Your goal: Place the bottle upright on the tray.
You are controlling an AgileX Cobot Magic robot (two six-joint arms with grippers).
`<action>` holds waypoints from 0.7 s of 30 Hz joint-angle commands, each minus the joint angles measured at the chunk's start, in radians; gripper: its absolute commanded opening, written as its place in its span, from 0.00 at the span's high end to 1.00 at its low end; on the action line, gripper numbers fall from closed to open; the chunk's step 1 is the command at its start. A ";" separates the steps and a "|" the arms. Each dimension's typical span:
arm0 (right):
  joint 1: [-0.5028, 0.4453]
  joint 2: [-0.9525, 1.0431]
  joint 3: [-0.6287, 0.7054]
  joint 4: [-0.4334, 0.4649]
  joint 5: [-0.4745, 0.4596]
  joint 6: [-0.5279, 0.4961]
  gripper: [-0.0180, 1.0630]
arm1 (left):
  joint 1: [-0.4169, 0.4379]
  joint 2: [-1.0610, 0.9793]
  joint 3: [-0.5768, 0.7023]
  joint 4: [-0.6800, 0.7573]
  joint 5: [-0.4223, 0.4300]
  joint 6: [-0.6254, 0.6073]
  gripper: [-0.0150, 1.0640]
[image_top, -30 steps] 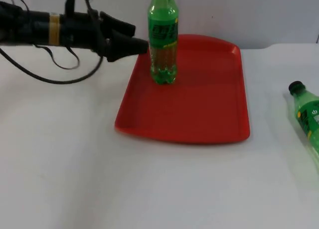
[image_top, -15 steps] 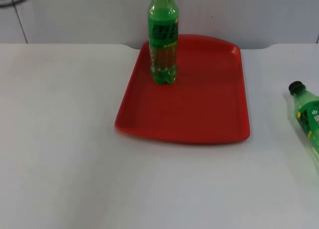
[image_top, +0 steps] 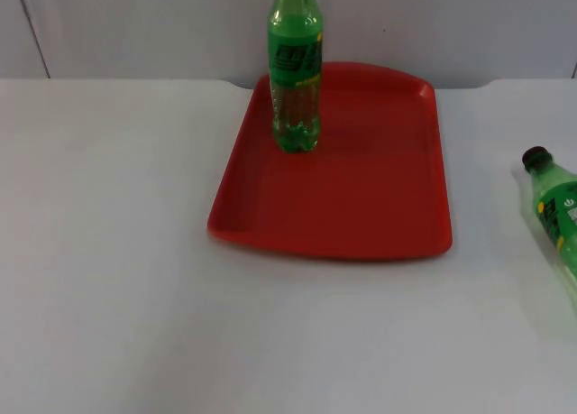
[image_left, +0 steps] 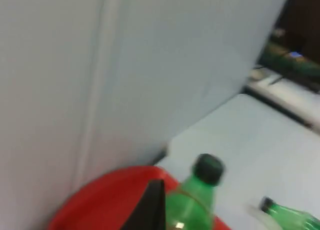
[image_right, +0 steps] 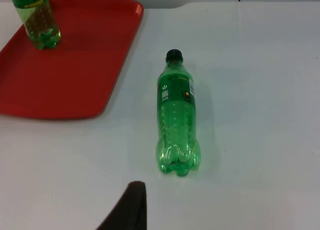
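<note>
A green bottle (image_top: 294, 71) with a dark cap stands upright at the back left of the red tray (image_top: 361, 197). A second green bottle (image_top: 559, 211) lies on its side on the white table, right of the tray, cap pointing to the wall. My left gripper (image_left: 151, 207) is drawn back near the wall, close to the upright bottle (image_left: 197, 200) and tray (image_left: 100, 200). My right gripper (image_right: 131, 206) hovers over the table just short of the lying bottle's (image_right: 177, 120) base, apart from it. The right wrist view also takes in the tray (image_right: 75, 64) and the standing bottle (image_right: 36, 19).
The grey partition wall (image_top: 451, 26) rises directly behind the tray. White table top (image_top: 108, 252) stretches left of and in front of the tray. The lying bottle reaches the table's right side.
The left arm, which was beside the upright bottle a second ago, has pulled away out of the top view. The bottle stays standing on the tray. The lying bottle has not moved.
</note>
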 commanded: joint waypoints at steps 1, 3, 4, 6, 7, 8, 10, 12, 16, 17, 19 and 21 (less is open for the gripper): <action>-0.007 -0.002 0.001 0.002 -0.009 -0.004 0.04 | 0.000 -0.048 0.003 0.031 0.108 -0.084 0.15; -0.007 -0.002 0.001 0.002 -0.009 -0.004 0.04 | 0.015 -0.086 0.007 0.031 0.247 -0.205 0.15; -0.007 -0.002 0.001 0.002 -0.009 -0.004 0.04 | 0.019 -0.101 0.007 0.031 0.286 -0.245 0.15; -0.007 -0.002 0.001 0.002 -0.009 -0.004 0.04 | 0.029 -0.131 0.007 0.031 0.365 -0.305 0.15; -0.007 -0.002 0.001 0.002 -0.009 -0.004 0.04 | 0.029 -0.131 0.007 0.031 0.365 -0.305 0.15; -0.007 -0.002 0.001 0.002 -0.009 -0.004 0.04 | 0.033 -0.148 0.007 0.031 0.395 -0.356 0.15; -0.007 -0.002 0.001 0.002 -0.009 -0.004 0.04 | 0.036 -0.173 0.007 0.031 0.459 -0.428 0.15; -0.007 -0.002 0.001 0.002 -0.009 -0.004 0.04 | 0.036 -0.192 0.007 0.031 0.485 -0.429 0.15; -0.007 -0.002 0.001 0.002 -0.009 -0.004 0.04 | 0.036 -0.262 0.007 0.031 0.623 -0.424 0.15; -0.007 -0.002 0.001 0.002 -0.009 -0.004 0.04 | 0.037 -0.292 0.007 0.031 0.702 -0.426 0.15; -0.007 -0.002 0.001 0.002 -0.009 -0.004 0.04 | 0.037 -0.308 0.007 0.031 0.728 -0.428 0.15; -0.007 -0.002 0.001 0.002 -0.009 -0.004 0.04 | 0.037 -0.358 0.007 0.031 0.831 -0.428 0.15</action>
